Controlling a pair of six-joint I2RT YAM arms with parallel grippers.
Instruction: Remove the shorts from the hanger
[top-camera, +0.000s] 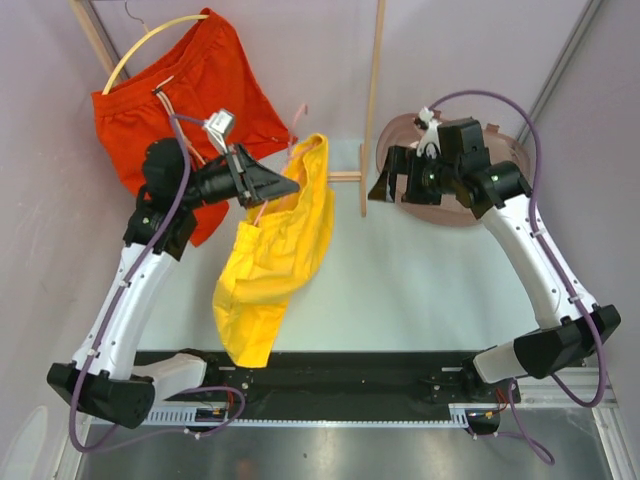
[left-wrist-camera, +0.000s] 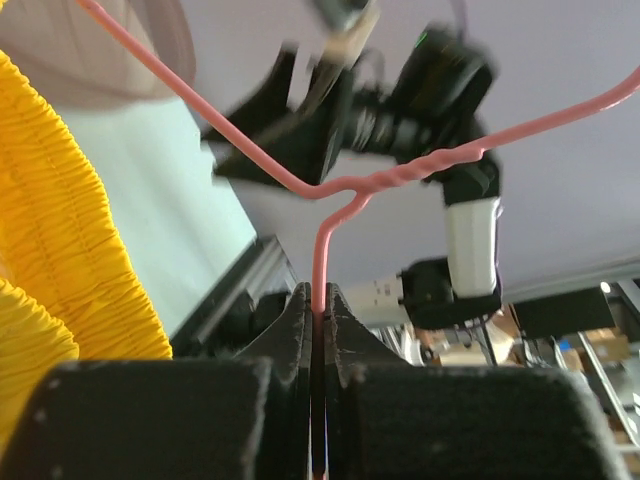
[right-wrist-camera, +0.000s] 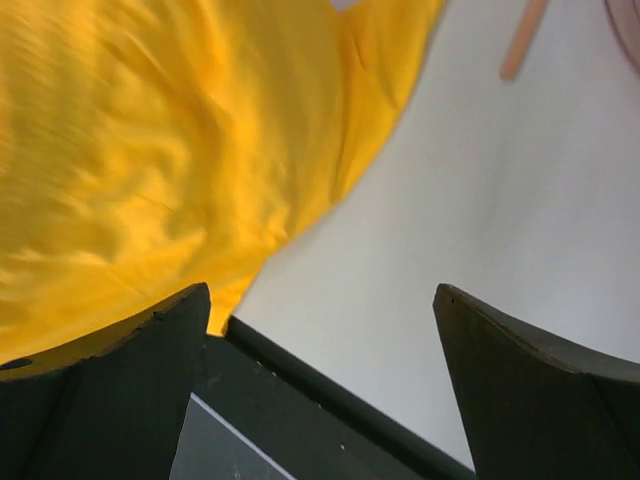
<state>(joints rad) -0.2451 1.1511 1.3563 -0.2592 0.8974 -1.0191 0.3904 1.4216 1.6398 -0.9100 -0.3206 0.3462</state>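
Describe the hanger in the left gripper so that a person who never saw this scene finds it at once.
Start at the left gripper, above the left half of the table. Its shut fingers pinch a thin wire hanger that carries the yellow shorts. It is pink with a twisted neck, unlike the pale curved bow above the orange-red shorts.

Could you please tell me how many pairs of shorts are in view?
2. The yellow shorts hang centre-left on the pink hanger that the left gripper pinches; the orange-red shorts are at the far left. None appears hidden.
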